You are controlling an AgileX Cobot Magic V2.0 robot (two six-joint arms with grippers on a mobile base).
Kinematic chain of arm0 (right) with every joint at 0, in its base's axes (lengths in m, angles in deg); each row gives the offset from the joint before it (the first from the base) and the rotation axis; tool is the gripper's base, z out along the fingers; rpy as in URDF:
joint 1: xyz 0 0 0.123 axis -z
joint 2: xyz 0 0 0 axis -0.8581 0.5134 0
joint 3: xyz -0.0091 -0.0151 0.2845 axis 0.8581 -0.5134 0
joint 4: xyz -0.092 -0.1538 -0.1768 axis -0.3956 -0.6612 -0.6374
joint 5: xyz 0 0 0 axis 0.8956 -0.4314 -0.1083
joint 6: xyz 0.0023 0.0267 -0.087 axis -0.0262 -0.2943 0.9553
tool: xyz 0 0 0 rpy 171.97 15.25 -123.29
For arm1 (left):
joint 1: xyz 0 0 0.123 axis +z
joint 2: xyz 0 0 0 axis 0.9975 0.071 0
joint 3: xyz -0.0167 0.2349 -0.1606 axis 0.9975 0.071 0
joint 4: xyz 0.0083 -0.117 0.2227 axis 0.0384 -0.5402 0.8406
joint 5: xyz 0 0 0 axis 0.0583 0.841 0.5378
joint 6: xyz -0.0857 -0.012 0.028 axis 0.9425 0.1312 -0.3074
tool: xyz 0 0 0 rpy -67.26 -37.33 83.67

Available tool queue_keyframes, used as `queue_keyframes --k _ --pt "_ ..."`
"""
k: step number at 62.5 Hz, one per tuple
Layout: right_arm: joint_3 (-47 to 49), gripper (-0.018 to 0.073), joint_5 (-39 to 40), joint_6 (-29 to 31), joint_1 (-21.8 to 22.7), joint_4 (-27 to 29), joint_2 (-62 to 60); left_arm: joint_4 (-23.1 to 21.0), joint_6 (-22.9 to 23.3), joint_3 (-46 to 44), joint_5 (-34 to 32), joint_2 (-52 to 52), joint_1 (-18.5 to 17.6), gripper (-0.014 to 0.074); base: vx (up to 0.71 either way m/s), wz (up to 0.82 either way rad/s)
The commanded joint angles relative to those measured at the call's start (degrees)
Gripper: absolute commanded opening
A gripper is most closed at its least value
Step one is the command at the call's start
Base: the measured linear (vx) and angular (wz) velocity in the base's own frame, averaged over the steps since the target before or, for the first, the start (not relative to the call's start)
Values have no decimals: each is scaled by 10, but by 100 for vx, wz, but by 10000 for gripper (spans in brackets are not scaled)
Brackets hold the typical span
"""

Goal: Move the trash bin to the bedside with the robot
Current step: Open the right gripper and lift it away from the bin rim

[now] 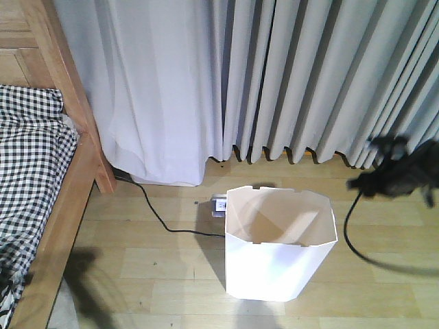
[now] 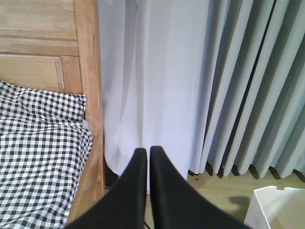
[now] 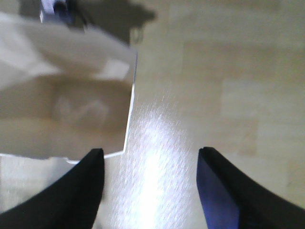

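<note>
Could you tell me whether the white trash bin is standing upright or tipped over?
Upright: the trash bin rests on its base on the wooden floor, its rim facing up.

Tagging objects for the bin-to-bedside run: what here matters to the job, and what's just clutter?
Job:
- trash bin, white, standing on the floor
- bed, wooden frame, checked bedding
- right gripper, open, near the bin's rim
- left gripper, shut, holding nothing

Clutter:
- curtains
- black floor cable
- small power socket behind the bin
</note>
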Motion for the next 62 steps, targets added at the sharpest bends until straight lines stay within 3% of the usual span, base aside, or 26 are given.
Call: queue_keyframes --k 1,20,35,50,62 --pt "-28 426 10 8 0 -5 -111 -2 3 7 -40 -8 0 -6 0 0" --pt "-99 426 -53 7 0 -2 -382 -2 3 7 -40 -8 0 -6 0 0" --pt "-107 426 -131 5 0 51 -572 -2 3 7 -40 -8 0 -6 0 0" --pt "-117 426 -134 5 0 59 -755 -2 3 7 -40 -8 0 -6 0 0" --pt "-236 426 -101 5 0 86 -907 -2 3 7 -40 -8 0 -6 0 0"
